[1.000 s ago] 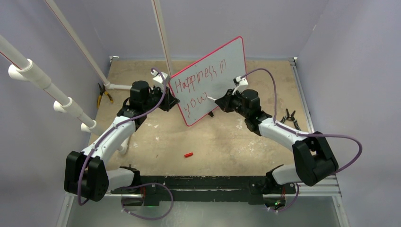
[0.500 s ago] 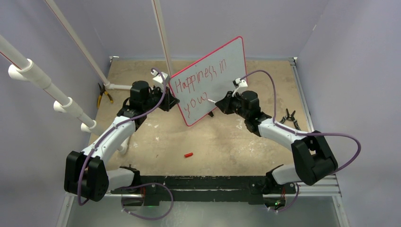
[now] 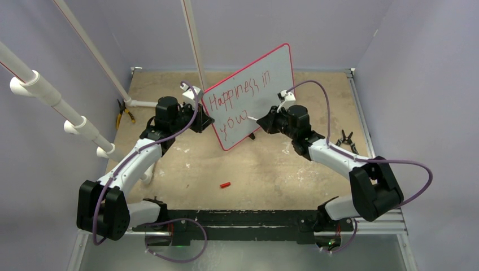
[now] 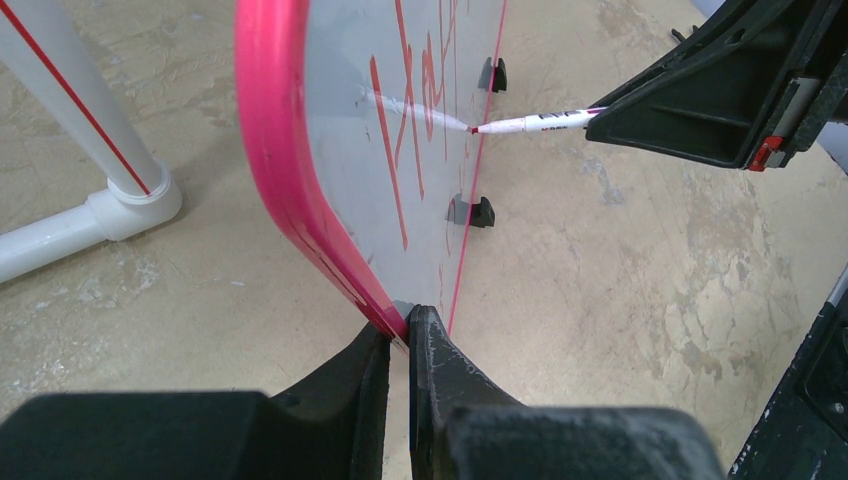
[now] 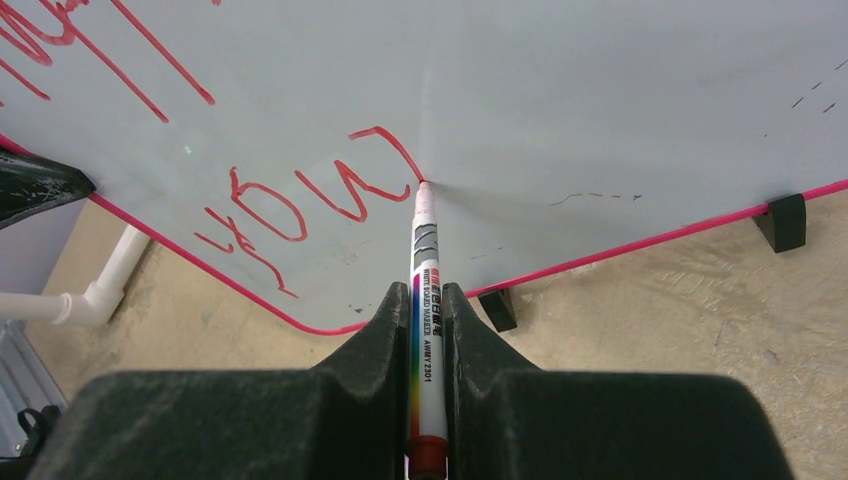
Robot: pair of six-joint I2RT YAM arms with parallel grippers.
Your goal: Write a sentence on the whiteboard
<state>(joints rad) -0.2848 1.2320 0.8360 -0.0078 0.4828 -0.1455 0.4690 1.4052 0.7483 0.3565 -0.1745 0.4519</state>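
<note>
The sentence (image 3: 237,104), in red, reads "Happiness in you" on the whiteboard (image 3: 274,70), which I see standing on edge mid-counter (image 3: 254,164). My right gripper (image 5: 425,297) is clamped on a marker (image 5: 424,230) whose tip touches the board. My left gripper (image 4: 400,330) pinches the board's red rim.

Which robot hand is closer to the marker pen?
The right. The right gripper is shut on the marker, its tip on the whiteboard. The left gripper pinches the whiteboard's red rim on the left side, apart from the marker.
</note>
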